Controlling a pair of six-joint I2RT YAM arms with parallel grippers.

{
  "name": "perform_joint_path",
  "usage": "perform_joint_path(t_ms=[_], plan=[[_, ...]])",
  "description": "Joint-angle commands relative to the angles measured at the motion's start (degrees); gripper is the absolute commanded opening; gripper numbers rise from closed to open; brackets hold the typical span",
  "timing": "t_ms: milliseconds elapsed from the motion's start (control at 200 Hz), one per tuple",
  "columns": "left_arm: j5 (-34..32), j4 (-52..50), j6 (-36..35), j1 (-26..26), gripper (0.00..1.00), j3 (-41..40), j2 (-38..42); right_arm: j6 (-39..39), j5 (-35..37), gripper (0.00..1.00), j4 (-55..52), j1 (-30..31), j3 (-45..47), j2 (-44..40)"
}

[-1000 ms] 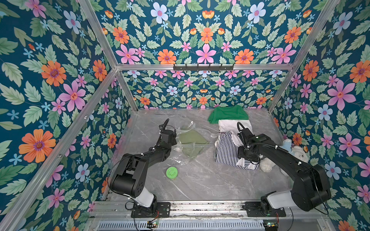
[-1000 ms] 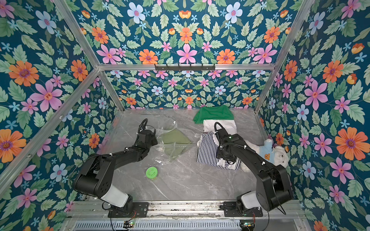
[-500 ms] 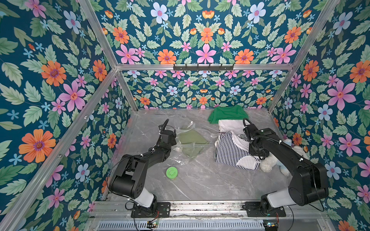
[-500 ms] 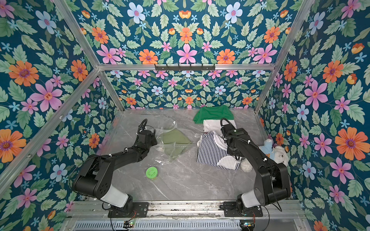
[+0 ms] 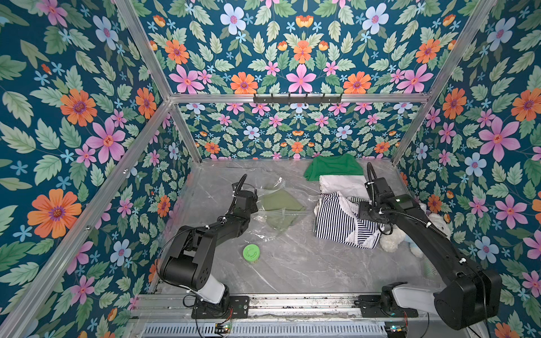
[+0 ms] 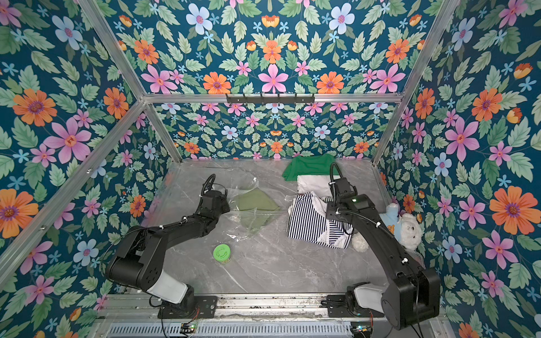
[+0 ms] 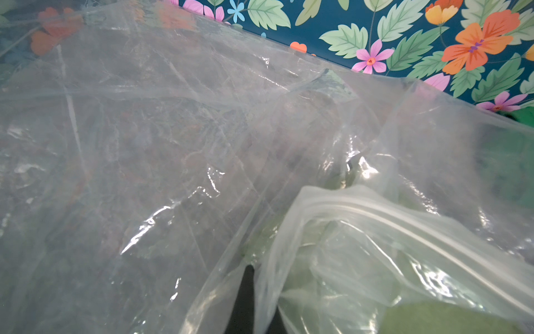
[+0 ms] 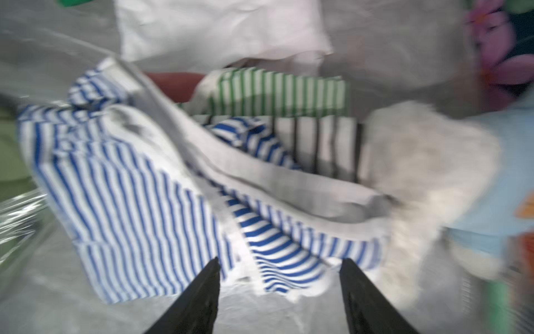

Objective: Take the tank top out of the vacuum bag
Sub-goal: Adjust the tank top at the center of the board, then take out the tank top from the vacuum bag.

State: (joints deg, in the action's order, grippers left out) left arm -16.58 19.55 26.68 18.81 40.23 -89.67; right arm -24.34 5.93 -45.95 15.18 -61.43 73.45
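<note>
my left gripper (image 7: 247, 274), jaws clenched, pinches a fold of the clear vacuum bag (image 5: 273, 187), which lies on the grey table (image 5: 292, 269) between my arms with an olive cloth (image 5: 279, 202) inside. my right gripper (image 8: 278, 261) hangs released and empty just above a striped top (image 8: 130, 188).

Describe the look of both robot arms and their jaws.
The left arm and right arm are boxy matte-black links with rounded joints, each with a white segment at the base. Black corrugated cable loops above each wrist, and the right arm shows a small green light. The jaws are slim, tapered black blades.
</note>
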Motion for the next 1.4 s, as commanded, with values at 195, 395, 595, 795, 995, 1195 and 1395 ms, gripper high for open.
perform_joint_path(t_ms=[195,395,595,795,995,1195,1395], plan=[[-0.98,0.4,-0.33,-0.07,0.0,0.45,0.55,-4.4,-5.9,0.59,13.69,-1.42,0.28,11.09],[-0.91,0.66,0.04,0.0,0.0,0.05,0.63,-1.63,-4.58,0.54,13.83,-4.71,-4.96,25.05],[-1.11,0.31,-0.31,-0.06,0.0,0.27,0.9,-0.05,-5.27,0.54,8.07,-4.81,-11.84,37.05],[-1.27,-0.22,-0.64,0.0,0.0,0.38,1.34,1.43,-3.98,0.55,7.65,-4.34,-10.88,28.87],[-0.91,0.05,-0.4,-0.03,0.0,0.72,1.57,4.97,-0.62,0.69,6.88,1.16,-15.19,18.7],[-1.53,1.53,-0.22,-0.05,0.0,-1.23,4.33,4.05,-6.39,0.71,13.19,8.99,-17.81,17.44],[-1.23,2.88,-0.58,-0.01,0.0,-2.61,6.1,-2.43,-23.02,0.71,24.91,12.09,-18.77,26.67]])
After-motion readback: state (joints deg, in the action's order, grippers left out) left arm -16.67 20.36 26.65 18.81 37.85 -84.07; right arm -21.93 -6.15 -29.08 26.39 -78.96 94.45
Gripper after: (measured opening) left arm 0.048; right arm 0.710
